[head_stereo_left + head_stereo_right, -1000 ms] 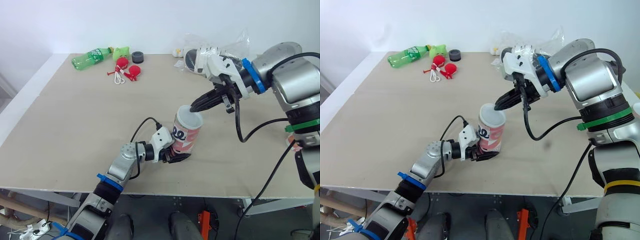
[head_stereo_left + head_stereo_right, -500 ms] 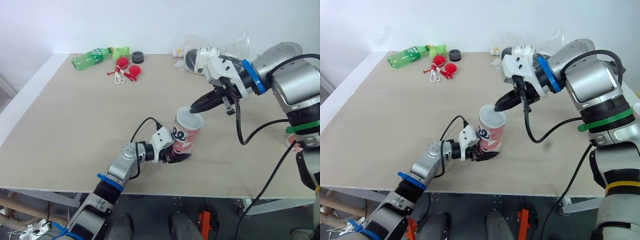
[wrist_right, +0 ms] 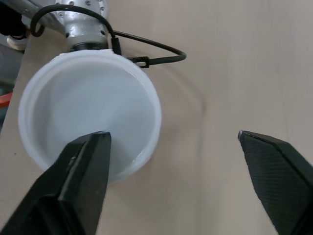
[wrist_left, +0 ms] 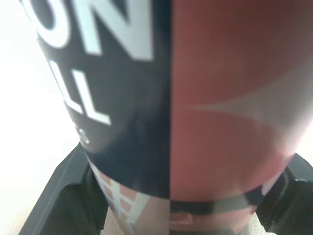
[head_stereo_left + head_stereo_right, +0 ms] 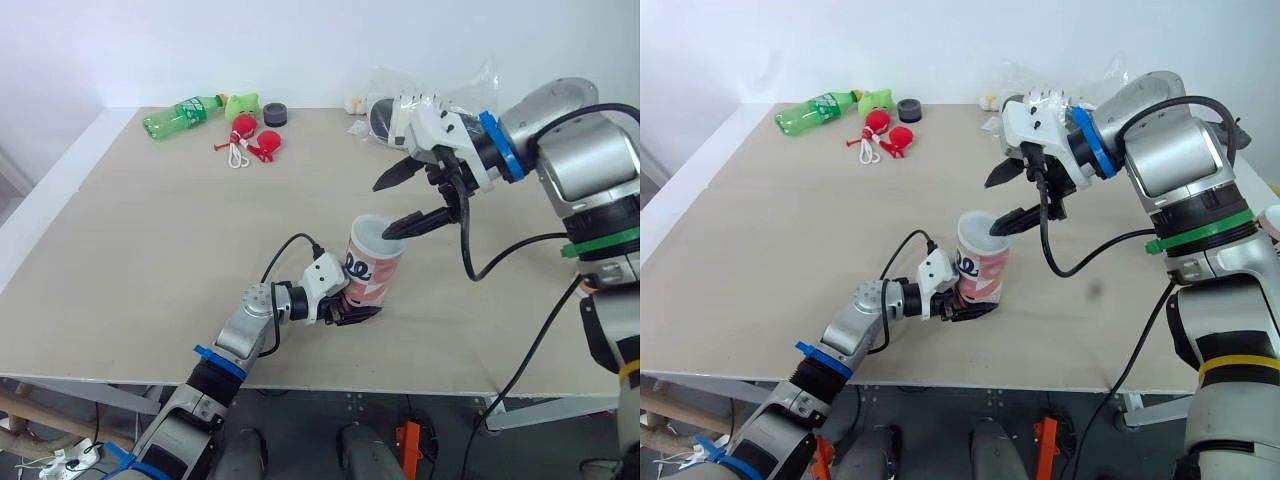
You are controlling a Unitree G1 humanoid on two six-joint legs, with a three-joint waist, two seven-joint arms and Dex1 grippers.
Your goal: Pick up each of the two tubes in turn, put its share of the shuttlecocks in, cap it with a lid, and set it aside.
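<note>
Left gripper (image 5: 350, 313) clenched on tube (image 5: 372, 275) near bench (image 5: 150, 250) front edge; tube base hidden. Right gripper (image 5: 383, 211) released above lid (image 3: 90, 107); contents concealed.

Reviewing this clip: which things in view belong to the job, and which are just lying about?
Job: red, black and white printed tube, held by the left gripper; round white lid on its top; right gripper above it, jaws open.
Lying about: green plastic bottle; green toy; black round ring; two red pieces on white cord; crumpled clear plastic bag, contents unclear.
</note>
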